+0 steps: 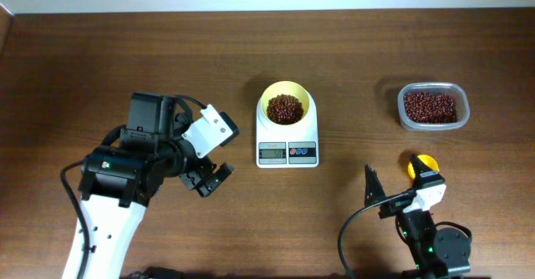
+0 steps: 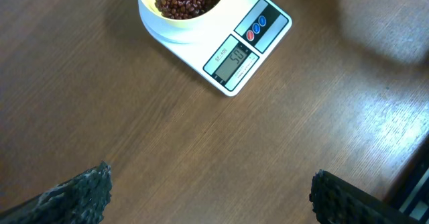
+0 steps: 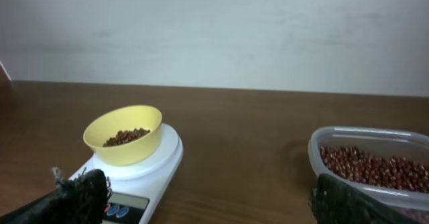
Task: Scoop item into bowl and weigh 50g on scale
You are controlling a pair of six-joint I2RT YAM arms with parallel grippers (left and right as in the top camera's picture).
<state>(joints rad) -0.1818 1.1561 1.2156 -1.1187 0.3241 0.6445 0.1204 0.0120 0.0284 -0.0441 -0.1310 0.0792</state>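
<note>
In my left wrist view, the top edge cuts off most of the bowl (image 2: pixel 184 21). From above, the numbers on the scale (image 1: pixel 287 137) are too small to read. My right hand (image 1: pixel 399 183) hides part of the yellow scoop (image 1: pixel 425 162).

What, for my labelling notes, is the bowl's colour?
Pale yellow; the bowl shows best in the right wrist view.
</note>
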